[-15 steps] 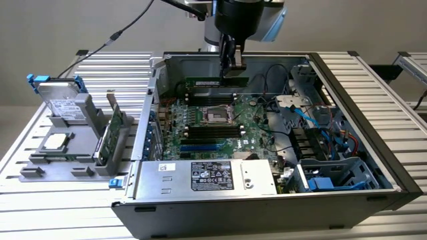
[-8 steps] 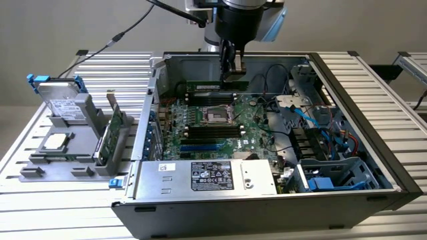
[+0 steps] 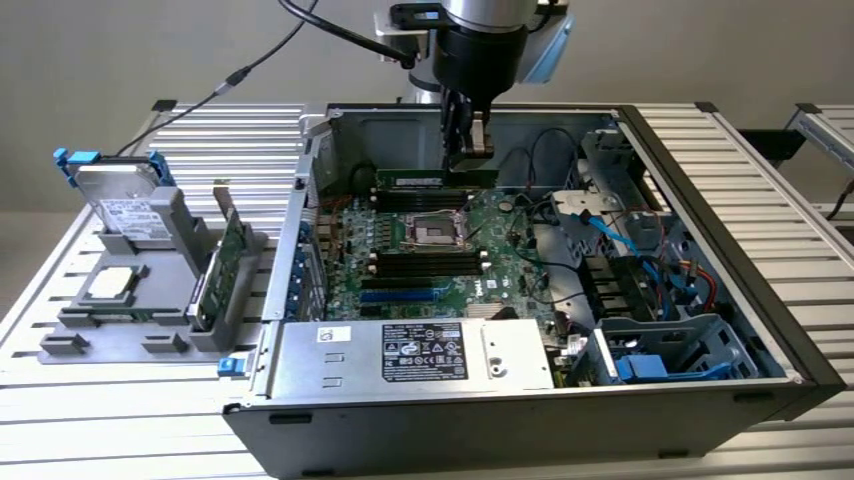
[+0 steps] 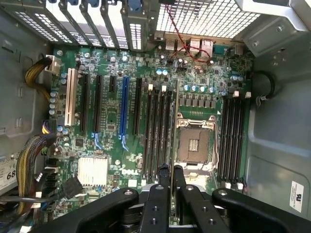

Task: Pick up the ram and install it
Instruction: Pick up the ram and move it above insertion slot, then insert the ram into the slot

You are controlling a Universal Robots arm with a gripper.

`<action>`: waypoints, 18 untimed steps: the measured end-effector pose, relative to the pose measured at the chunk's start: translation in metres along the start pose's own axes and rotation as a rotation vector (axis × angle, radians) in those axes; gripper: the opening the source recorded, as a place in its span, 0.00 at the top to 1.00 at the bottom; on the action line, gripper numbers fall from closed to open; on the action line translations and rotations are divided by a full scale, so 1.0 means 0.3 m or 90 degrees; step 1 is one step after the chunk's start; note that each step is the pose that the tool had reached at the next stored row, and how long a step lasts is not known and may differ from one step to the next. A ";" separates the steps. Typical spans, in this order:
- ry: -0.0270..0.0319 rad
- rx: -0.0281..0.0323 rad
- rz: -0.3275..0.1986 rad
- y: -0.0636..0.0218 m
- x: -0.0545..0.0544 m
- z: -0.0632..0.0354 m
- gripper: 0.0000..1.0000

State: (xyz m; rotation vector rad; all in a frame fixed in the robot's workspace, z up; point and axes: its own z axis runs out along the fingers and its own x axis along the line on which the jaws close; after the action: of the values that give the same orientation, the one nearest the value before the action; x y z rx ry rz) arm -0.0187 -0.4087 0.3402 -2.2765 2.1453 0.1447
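Claw: the claw point(image 3: 467, 152) hangs straight down inside the open computer case point(image 3: 727, 240), near the middle of the case's far wall.
Grip: its two fingers point(image 4: 163, 199) are almost shut, with only a thin gap between them. They pinch the top edge of the ram point(image 3: 427, 179).
Ram: a long, thin green stick, standing on its edge. The claw holds it nearer to its end on the exterior view's right.
Place: the ram is over the motherboard point(image 3: 514, 262), toward the case's far wall and close to the square chip socket point(image 3: 434, 232).
Long side: it runs from the exterior view's left to the exterior view's right, the same way as the black memory slots point(image 3: 420, 262).
Wrist view: the ram point(image 4: 173, 126) looks like a thin line going out from the claw point(image 4: 171, 177). It lies side by side with a bank of slots point(image 4: 158, 136), between them and the socket point(image 4: 194, 143).
Ram from claw: right under the fingers, not off to a side, so I think only the way down to a slot matters.
Height: it looks lifted off the board and not pushed in. I cannot tell which slot is below it.
Other things: a hard drive point(image 3: 114, 205) and a bigger green card point(image 3: 230, 262) stand in a grey holder point(image 3: 134, 320) outside the case, well apart.
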 end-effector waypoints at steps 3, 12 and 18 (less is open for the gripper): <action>0.0001 -0.0001 0.000 0.000 0.000 0.000 0.86; 0.0000 0.0000 0.000 0.000 0.000 0.000 0.86; 0.0024 -0.0001 0.000 0.011 0.002 0.033 0.86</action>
State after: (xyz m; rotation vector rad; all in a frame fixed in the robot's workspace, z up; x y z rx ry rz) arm -0.0224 -0.4087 0.3306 -2.2784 2.1475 0.1406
